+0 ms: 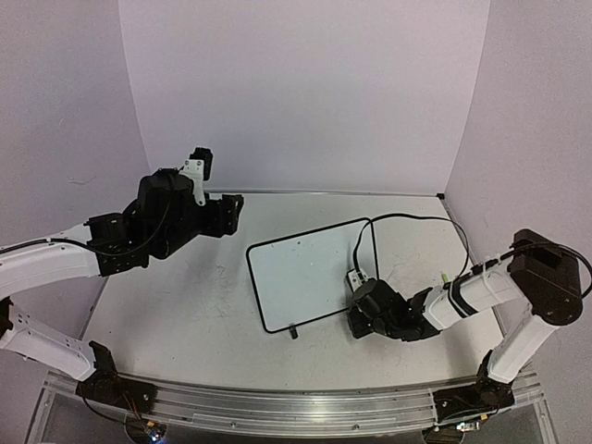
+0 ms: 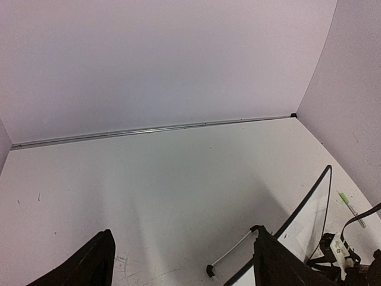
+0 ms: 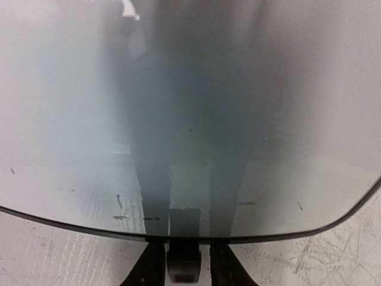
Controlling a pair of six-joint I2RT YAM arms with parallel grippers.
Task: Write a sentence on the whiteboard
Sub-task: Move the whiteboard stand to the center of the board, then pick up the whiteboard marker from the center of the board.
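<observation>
From above, you see the whiteboard (image 1: 305,273) standing tilted on the table (image 1: 185,314). Your right gripper (image 1: 357,302) sits at the whiteboard's right edge, and your left gripper (image 1: 227,211) hangs raised, well to its left.

Your left wrist view shows the fingers (image 2: 89,265) spread wide, with table and a small white bar between them.

In your right wrist view the fingers (image 3: 225,265) flank a small dark piece (image 3: 183,253) at the whiteboard's frame. You cannot tell whether they pinch it.
</observation>
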